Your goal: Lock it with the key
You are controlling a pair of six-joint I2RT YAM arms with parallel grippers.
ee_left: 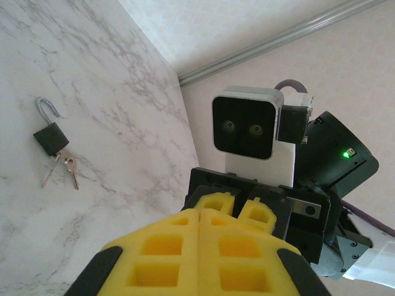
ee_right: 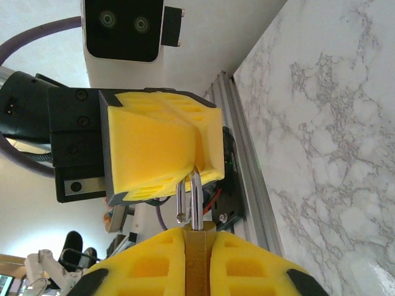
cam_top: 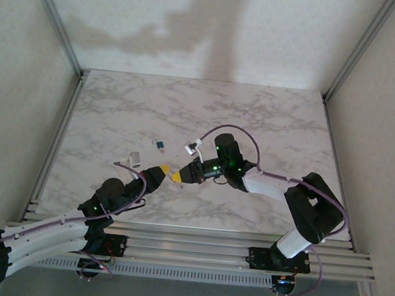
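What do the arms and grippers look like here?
The left arm and right arm have white links, black joints and purple cables. The left gripper and right gripper have yellow fingers with square pockets on black bases. Each wrist carries a white camera with a black two-lens face.

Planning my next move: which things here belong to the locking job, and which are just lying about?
In the job: brass padlock, held by right gripper and left gripper; key, lying unheld.
Lying about, apparently: dark padlock, shackle open, with the key in it; small pale object.
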